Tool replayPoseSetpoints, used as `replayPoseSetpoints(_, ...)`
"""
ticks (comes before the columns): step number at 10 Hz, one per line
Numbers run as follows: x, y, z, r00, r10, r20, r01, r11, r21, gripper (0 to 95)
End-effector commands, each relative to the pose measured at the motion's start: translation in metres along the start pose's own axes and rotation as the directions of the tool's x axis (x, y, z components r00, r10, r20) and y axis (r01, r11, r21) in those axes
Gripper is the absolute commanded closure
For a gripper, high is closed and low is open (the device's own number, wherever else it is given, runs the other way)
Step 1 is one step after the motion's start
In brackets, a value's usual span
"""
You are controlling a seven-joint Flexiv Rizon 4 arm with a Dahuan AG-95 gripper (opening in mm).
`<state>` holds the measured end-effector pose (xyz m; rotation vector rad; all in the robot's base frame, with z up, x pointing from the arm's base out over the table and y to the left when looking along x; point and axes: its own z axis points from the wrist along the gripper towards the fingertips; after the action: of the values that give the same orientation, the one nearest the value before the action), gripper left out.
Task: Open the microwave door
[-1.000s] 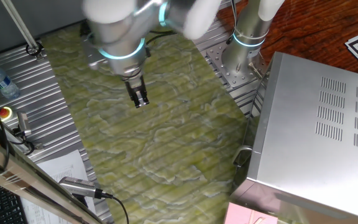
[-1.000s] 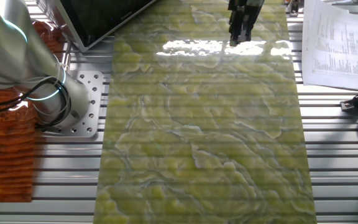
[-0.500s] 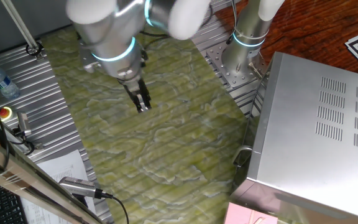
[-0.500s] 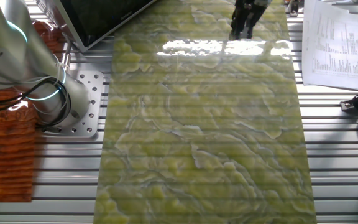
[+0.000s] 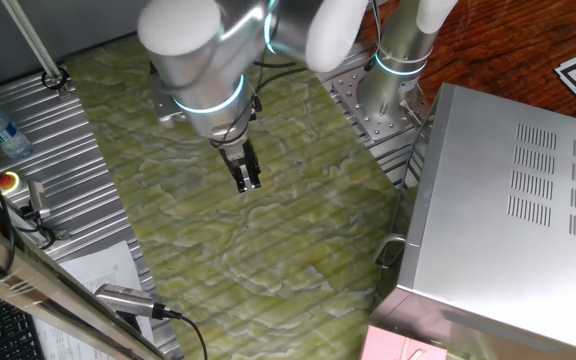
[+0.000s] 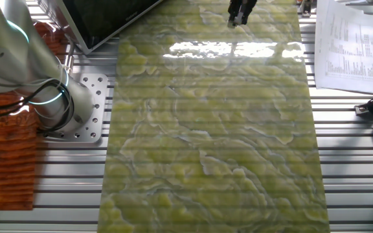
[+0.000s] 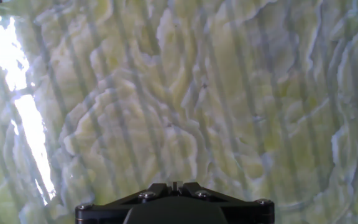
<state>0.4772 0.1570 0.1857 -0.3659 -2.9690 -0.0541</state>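
The microwave (image 5: 503,215) stood at the right edge of the counter (image 5: 268,240), its door (image 6: 102,16) facing the green marbled mat. The gripper (image 5: 247,180) hung above the mat, well apart from the door, its fingers (image 5: 251,183) close together and holding nothing.

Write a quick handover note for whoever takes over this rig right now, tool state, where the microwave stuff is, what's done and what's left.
Tool: holds nothing, hangs over the green marbled mat, fingers pointing down; shut.
Microwave: at the mat's edge, well apart from the tool.
Microwave door: dark glass panel facing the mat, looks closed; the handle cannot be made out.
Done: nothing on the door yet, no contact.
Left: bring the tool to the door, likely at its handle, then pull it open.
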Motion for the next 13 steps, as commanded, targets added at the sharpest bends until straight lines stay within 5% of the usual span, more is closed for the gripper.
replayPoseSetpoints(1, 0.0, 0.0, 0.0, 0.997, -0.057, 0.057, 0.057, 0.998, -0.006, 95.0)
replayPoseSetpoints(2, 0.0, 0.0, 0.0, 0.999, 0.004, 0.044, -0.003, 1.0, -0.022, 95.0)
replayPoseSetpoints(8, 0.003, 0.002, 0.005, 0.999, -0.002, 0.036, 0.003, 1.0, -0.03, 95.0)
replayPoseSetpoints(10, 0.012, 0.01, 0.017, 0.999, -0.009, 0.04, 0.01, 1.0, -0.027, 95.0)
replayPoseSetpoints(11, 0.019, 0.014, 0.019, 0.999, -0.022, 0.039, 0.023, 0.999, -0.026, 76.0)
replayPoseSetpoints(13, 0.04, 0.026, 0.021, 0.999, -0.019, 0.034, 0.02, 1.0, -0.023, 76.0)
